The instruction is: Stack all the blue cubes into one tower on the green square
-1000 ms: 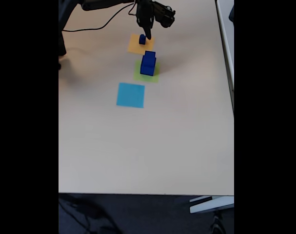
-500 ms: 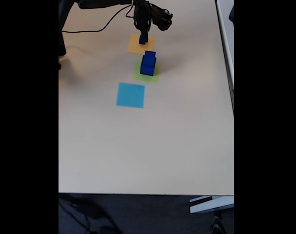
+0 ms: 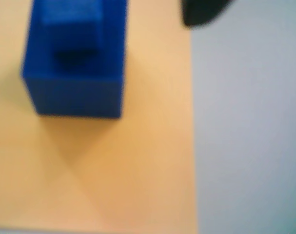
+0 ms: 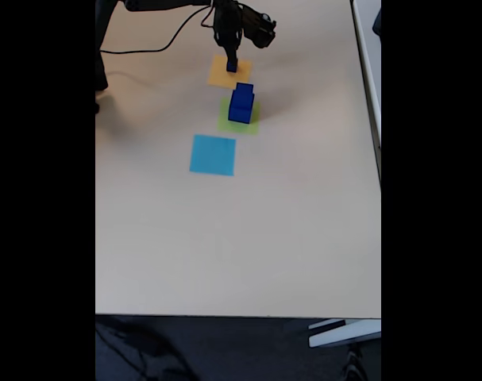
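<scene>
Since the earlier frames, end effector (image 4: 232,63) has descended onto the small blue cube (image 4: 232,67) on the orange square (image 4: 227,75); its grip cannot be told. Fixed view alone shows two stacked blue cubes (image 4: 241,105) on the green square (image 4: 239,119), beside the light-blue square (image 4: 213,155) on the surface (image 4: 248,238). Wrist view shows the cube (image 3: 74,58) blurred, close up, on orange paper (image 3: 128,165).

Blurred small blue cube (image 3: 74,63) cut off by wrist view's top edge; fingers' (image 4: 232,57) grip indiscernible.

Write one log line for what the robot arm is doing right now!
phase: reaching | jaws at small blue cube on orange square | grip: unclear | tower on green square: two cubes
</scene>
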`<action>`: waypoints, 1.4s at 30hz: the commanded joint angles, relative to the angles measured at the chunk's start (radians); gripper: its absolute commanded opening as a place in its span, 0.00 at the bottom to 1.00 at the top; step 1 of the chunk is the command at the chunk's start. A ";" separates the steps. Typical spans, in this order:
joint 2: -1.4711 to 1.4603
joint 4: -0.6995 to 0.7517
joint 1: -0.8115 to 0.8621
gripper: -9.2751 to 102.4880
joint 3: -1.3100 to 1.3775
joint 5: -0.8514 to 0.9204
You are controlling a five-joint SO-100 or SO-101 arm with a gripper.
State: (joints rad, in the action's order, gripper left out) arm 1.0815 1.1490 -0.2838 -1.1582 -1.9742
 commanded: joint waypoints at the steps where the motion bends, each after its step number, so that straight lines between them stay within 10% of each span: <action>1: 0.101 -0.015 -0.006 0.26 0.005 0.002; 42: 0.107 -0.046 -0.005 0.17 -0.052 0.003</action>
State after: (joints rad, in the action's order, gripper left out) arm 1.0830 1.1183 -0.2838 -1.2149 -1.9773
